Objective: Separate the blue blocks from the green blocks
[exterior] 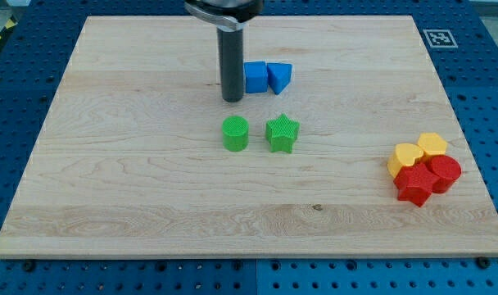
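Note:
A blue cube (pixel 255 77) and a blue triangular block (pixel 280 77) sit side by side near the view's top middle. Below them lie a green cylinder (pixel 235 133) and a green star (pixel 282 133), a small gap apart. My tip (pixel 233 99) stands just left of the blue cube, touching or almost touching its left face, and above the green cylinder with a clear gap.
At the view's right a tight cluster holds a yellow heart (pixel 405 156), a yellow block (pixel 432 146), a red star (pixel 414 185) and a red cylinder (pixel 442 173). The wooden board (pixel 110 164) lies on a blue perforated table.

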{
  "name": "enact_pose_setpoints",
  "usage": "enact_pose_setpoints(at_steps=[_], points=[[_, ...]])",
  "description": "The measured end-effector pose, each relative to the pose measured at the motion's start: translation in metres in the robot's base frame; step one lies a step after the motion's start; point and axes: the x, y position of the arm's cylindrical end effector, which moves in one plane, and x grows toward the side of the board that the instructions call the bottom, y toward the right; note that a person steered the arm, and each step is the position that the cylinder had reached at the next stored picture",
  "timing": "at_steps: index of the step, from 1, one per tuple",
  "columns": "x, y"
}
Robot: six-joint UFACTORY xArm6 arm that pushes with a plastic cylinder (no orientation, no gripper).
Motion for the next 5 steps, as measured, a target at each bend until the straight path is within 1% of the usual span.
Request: enact_pose_setpoints(at_steps=[1,2,4,5], points=[[-0.027,-0.007],[-0.027,-0.005],[-0.027,0.058],[-0.024,0.077]])
